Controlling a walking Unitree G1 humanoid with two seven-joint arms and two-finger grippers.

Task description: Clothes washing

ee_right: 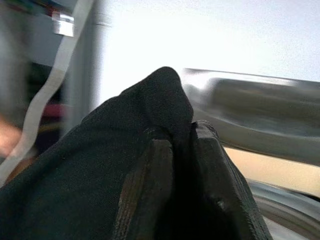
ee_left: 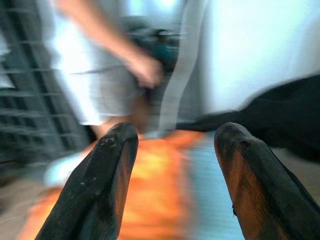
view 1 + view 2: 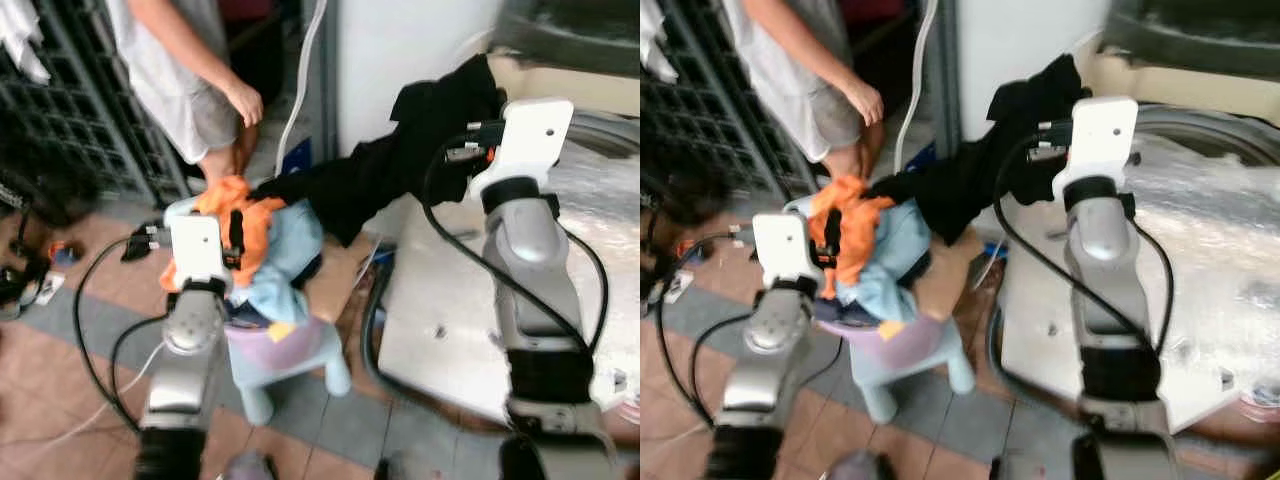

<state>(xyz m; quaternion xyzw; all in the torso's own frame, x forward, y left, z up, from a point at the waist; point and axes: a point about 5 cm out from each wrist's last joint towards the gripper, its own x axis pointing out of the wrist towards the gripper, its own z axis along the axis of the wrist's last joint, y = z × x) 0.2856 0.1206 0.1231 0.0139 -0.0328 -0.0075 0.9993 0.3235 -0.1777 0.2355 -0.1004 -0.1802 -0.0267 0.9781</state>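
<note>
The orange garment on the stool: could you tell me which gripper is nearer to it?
Left. The left gripper hovers open just above the orange garment; the right gripper is off toward the washer, shut on the black garment.

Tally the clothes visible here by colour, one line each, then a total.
Black garment, held in the right claw: 1
Orange garment, on the pile: 1
Light blue garment, on the pile: 1
Dark navy garment, on the pile: 1
Total: at least 4
</note>
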